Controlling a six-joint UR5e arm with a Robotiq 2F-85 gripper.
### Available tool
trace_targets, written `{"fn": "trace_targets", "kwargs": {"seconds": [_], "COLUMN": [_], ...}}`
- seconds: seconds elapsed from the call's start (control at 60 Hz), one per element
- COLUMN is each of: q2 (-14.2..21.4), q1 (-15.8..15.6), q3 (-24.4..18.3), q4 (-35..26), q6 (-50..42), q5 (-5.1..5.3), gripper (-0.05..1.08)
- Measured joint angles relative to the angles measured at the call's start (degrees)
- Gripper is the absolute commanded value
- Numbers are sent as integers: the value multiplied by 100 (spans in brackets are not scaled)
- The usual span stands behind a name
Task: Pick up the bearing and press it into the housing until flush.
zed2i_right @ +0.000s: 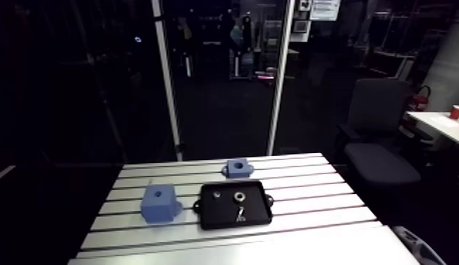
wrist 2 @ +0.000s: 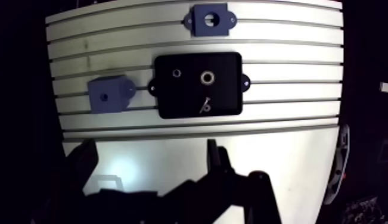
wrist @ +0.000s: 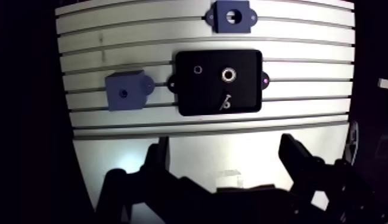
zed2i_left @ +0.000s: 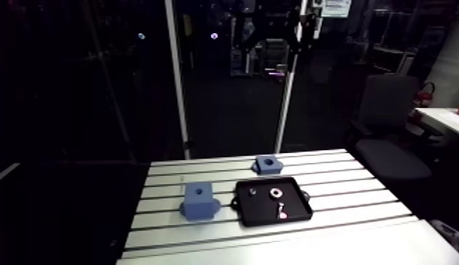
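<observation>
Arm view: slotted aluminium table [zed2i_left: 338,180]. At the left stands a blue cube-shaped block [zed2i_left: 199,199] with a small hole in its top face and a flange at its base. Just beside it to the right lies a flat black rectangular tray [zed2i_left: 297,204] with side tabs. The tray holds a small thin ring [zed2i_left: 252,190], then the silver ring-shaped bearing [zed2i_left: 276,191], loose on the tray floor, with a little metal screw-like piece [zed2i_left: 280,209] close by on the near side. Behind the tray and apart from it sits a low blue flanged housing [zed2i_left: 268,164] with a round bore facing up.

Wrist view: the two-finger gripper [wrist: 224,146] hangs high over the bare near strip of the table. Its dark fingers [wrist: 157,158] are spread wide with nothing between them, and all the parts lie well ahead.
</observation>
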State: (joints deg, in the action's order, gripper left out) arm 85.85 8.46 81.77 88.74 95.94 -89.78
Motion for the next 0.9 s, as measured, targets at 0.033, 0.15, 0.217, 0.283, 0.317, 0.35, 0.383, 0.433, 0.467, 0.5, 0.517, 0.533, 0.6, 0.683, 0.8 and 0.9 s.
{"fn": "trace_targets", "kwargs": {"seconds": [0.033,0.15,0.217,0.283,0.317,0.35,0.383,0.433,0.467,0.5,0.517,0.533,0.6,0.683,0.8,0.9], "q2": [-6,-35,-58,-83,-94,-106,-118,-140,-154,-170,-178,-187,-221,-283,-390,-519], "q1": [12,71,105,141,162,184,207,244,267,292,304,317,364,419,479,509], "q3": [64,346,502,650,726,801,868,977,1041,1110,1142,1177,1306,1460,1661,1815], "q4": [77,420,598,764,847,929,1004,1122,1193,1270,1306,1347,1504,1709,2003,2264], "q6": [5,27,50,89,117,148,180,236,271,306,323,342,406,477,553,642], "q5": [0,4,4,5,5,5,5,4,4,3,3,3,3,4,8,11], "gripper": [1,1,1,1,1,1,1,1,1,1,1,1,1,1,1,1]}}
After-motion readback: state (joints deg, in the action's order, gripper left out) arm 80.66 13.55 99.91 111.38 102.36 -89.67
